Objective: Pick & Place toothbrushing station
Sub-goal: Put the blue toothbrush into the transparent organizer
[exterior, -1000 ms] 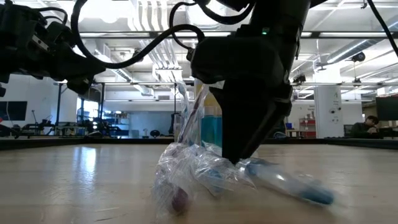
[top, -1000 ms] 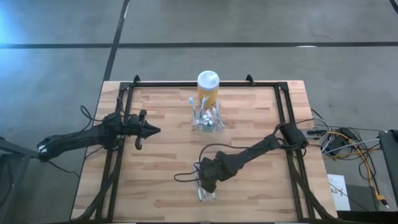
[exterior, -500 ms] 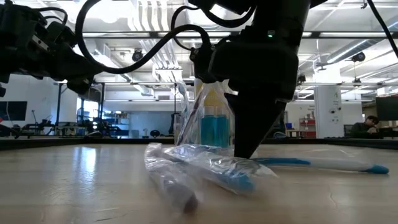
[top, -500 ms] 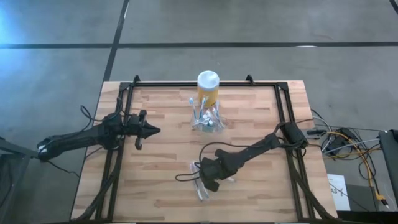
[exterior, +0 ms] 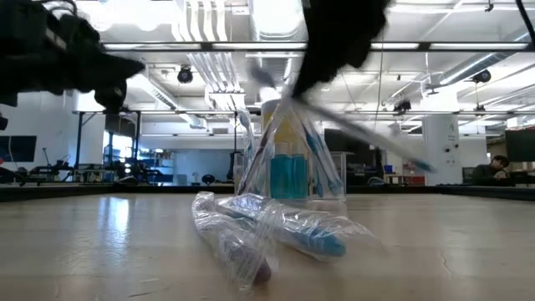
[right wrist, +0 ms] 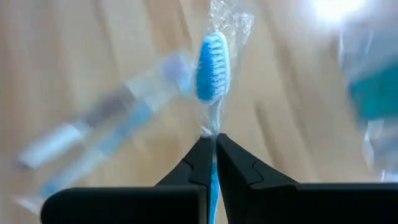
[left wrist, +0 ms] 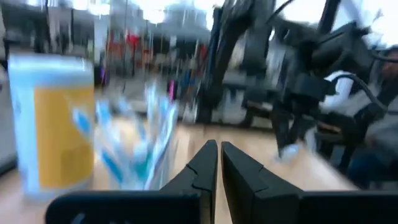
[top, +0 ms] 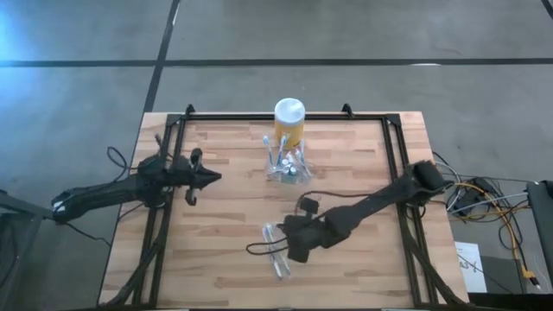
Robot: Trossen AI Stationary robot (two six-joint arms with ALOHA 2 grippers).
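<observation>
on the wooden desk (top: 216,259) framed by a black rail, two dark arms share the work. the left arm reaches in from the desk's left edge, its left gripper (top: 210,179) hanging above the boards with its fingers drawn together on nothing, pointed toward the middle. the right arm stretches in from the right edge, and the right gripper (top: 296,249) sits near the front edge, just right of centre.

a second ago that gripper stood wide over a crumpled heap of wrappers; it has since snapped shut and lifted. the right wrist view shows its fingers pinched on the neck of a blue toothbrush (right wrist: 210,68) wrapped in clear film, bristles pointing away from the wrist. in the low view the arm has risen out of the foreground and the blurred brush swings up with it.

left lying near the front edge are the other wrapped toothbrushes (exterior: 267,230), in a loose clear bundle.

the toothbrushing station (top: 287,166), a small clear holder already bristling with brushes, stands near the back edge at the centre, just in front of the yellow jar (top: 289,126) with its white lid.

the pick looks done. what seems to remain is the carry across the desk to the holder, and a thin film-wrapped handle could easily slip or twist on the way.
</observation>
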